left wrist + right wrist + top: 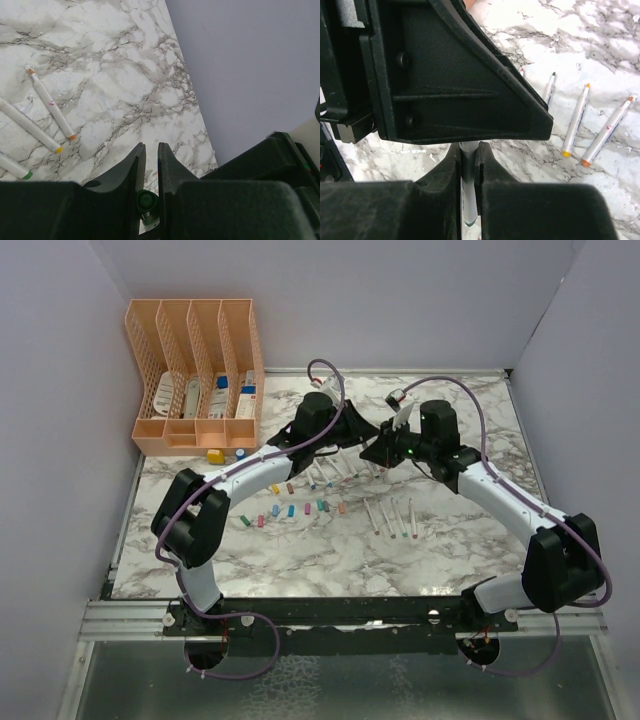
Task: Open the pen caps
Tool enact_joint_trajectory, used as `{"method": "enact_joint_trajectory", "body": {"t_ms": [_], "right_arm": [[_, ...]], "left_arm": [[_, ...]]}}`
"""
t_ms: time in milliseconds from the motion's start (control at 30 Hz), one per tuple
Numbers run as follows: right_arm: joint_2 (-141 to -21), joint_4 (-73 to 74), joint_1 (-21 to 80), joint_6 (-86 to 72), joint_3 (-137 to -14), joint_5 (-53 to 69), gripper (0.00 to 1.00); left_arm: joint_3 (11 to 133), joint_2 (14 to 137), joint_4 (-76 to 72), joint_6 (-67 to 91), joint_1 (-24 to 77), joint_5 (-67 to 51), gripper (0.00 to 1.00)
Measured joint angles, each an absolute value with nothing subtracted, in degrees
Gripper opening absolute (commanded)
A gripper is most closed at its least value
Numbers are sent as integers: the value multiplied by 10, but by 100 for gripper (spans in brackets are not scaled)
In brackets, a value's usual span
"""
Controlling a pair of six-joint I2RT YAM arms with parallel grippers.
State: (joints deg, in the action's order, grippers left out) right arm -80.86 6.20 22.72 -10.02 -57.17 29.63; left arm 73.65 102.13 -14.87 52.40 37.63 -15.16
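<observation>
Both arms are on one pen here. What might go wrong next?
1. The green cap shows only deep between the left jaws, near their base; it may slip as the arms pull.
2. The right jaws pinch the pen close under the left arm's housing; a skewed pull may knock them together.
3. Uncapped pens lie on the table nearby; a dropped piece could scatter them.

Robot lab test cell, plain lilac panels (60,390), marble-print table (450,560), peach file rack (195,370)
</observation>
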Motion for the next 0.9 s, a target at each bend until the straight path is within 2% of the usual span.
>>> {"method": "enact_joint_trajectory", "body": {"t_ms": [267, 500, 733, 900], "right_arm": [[-796, 62, 228, -102, -565, 287, 1], [-717, 21, 228, -102, -509, 253, 1], [-681, 118, 229, -102, -469, 254, 1], [-685, 142, 229, -109, -473, 212, 1]], "left_arm": [[755, 1021, -118, 522, 373, -136, 0], [818, 1035, -72, 533, 371, -177, 0], [877, 1049, -82, 516, 253, -96, 0], [846, 1039, -84, 506, 251, -82, 0]]}}
